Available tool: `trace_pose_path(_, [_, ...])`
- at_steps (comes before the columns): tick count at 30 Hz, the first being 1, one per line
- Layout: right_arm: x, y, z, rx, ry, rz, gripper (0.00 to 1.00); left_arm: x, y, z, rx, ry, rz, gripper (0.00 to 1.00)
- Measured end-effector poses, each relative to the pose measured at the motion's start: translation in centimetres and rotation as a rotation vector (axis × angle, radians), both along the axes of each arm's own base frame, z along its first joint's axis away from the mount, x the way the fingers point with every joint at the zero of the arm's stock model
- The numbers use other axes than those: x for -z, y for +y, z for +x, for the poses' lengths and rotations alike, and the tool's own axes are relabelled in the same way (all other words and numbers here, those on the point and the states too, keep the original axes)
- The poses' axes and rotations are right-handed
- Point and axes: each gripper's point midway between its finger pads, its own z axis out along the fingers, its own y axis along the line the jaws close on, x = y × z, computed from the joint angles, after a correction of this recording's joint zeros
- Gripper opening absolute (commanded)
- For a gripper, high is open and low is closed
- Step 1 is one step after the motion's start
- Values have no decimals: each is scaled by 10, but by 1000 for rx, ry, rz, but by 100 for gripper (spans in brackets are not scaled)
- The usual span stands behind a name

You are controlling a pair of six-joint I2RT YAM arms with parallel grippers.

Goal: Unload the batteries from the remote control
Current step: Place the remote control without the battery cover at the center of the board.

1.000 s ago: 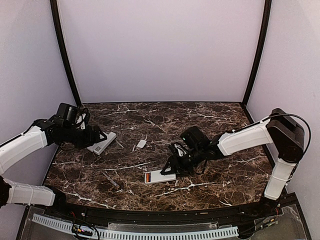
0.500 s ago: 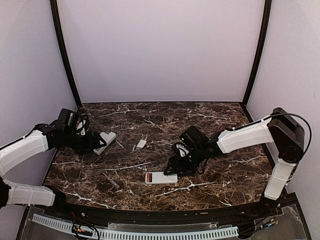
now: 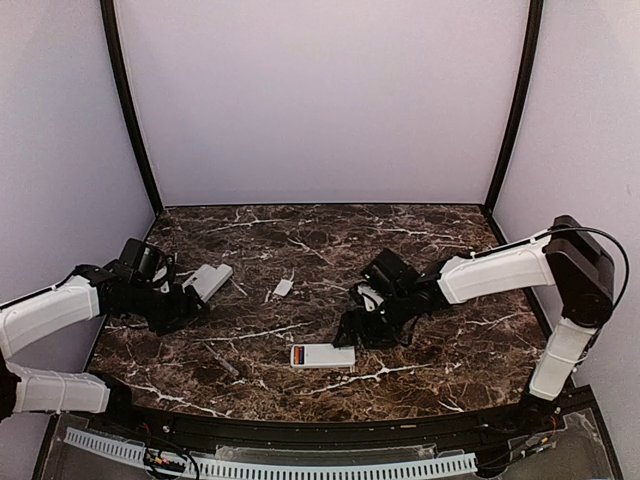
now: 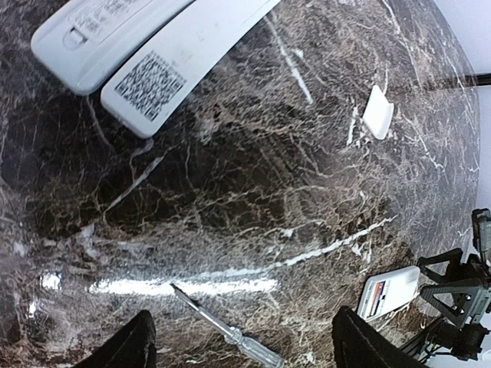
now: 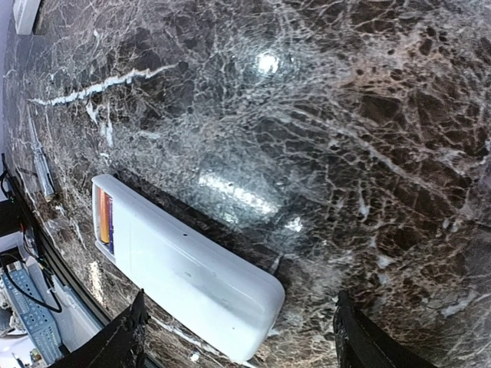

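Nearest the arm bases, a white remote [image 3: 325, 356] lay on the marble tabletop [image 3: 450, 340] with the batteries [image 3: 297, 355], orange and dark blue, seated in the open compartment at its left end; a thin screwdriver [image 3: 222, 362] lay to its left. Just behind the remote the right pincer [image 3: 352, 328] hung released and empty, and the left pincer [image 3: 190, 303] stood spread with nothing in it. Farther back lay a small white cover [image 3: 283, 288] and two more remotes [image 3: 208, 281] side by side.
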Motion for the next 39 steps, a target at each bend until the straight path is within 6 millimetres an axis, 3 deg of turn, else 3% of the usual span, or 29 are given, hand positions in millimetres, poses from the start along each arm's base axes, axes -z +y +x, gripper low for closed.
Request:
trace_pose_path(8, [-11,-9,6,20,-54,-30,89,29,-5,-28,-30,101,-30,73])
trace_pose_path(14, [-40,-10,12,40,-122,14,88,41,-25,-37,2,156,-43,67])
trace_pose_path(19, [-60,-13,14,59,-175,61,88,50,-30,-39,-2,189,-31,57])
trace_pose_path(34, [-59,-18,14,89,-189,75,86,65,-26,-37,-24,217,17,47])
trace_pose_path(39, [-61,-17,15,93,-192,82,86,66,-26,-31,-16,205,35,38])
